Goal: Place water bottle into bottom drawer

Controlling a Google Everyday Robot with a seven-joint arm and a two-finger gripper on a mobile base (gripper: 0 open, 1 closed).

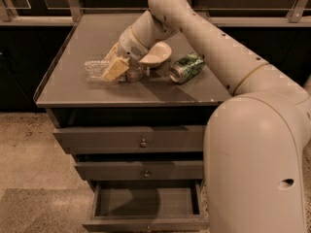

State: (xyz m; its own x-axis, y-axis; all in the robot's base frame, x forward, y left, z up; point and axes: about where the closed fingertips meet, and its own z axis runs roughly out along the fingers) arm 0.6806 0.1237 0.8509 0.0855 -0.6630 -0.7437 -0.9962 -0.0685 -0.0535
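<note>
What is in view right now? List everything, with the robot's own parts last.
water bottle: one, clear, lying on the cabinet top, left of the bowl.
bowl: one, pale beige, on the cabinet top beside the wrist.
can: one, green patterned, on its side, right of the bowl.
cabinet top: one, grey.
top drawer: one, grey-brown, closed.
middle drawer: one, grey-brown, closed.
bottom drawer: one, grey-brown, pulled open.
floor: speckled beige, left of the cabinet.
gripper: one, yellowish, down at the water bottle.
arm: one, cream, reaching in from the right.
</note>
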